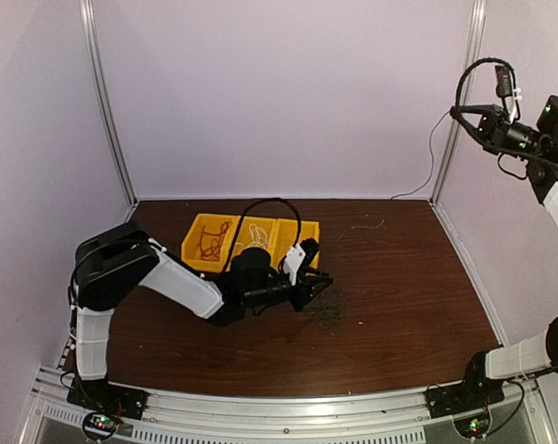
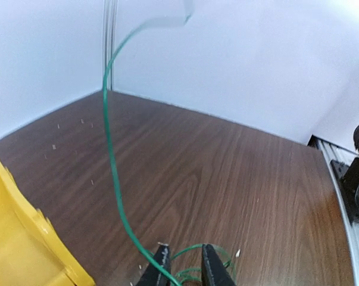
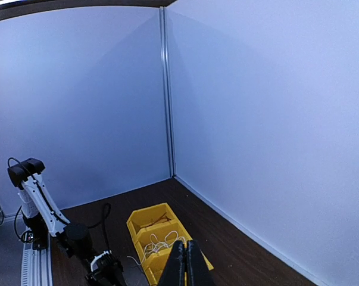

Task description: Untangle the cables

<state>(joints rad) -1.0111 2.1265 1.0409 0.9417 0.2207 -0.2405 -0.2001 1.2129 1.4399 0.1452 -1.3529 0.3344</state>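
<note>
Left gripper point(image 2: 185, 266) low, yellow bin point(image 2: 24, 238) at its 9 o'clock; right gripper point(image 3: 184, 262) raised, closed.
Left jaws narrowly apart; green cable point(image 2: 112, 179) runs between them, rising toward 11 o'clock.

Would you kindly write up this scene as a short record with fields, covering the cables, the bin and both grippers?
Table: dark wood top
Yellow bin: back, left of centre, split into compartments
Red cable: in the bin's left compartment
White cable: in the middle compartment
Green cable: loose heap on the table by the bin's near right corner, one strand rising between the left fingers
Left gripper: low over the green cable, jaws slightly apart
Right gripper: high up on the right, shut
</note>
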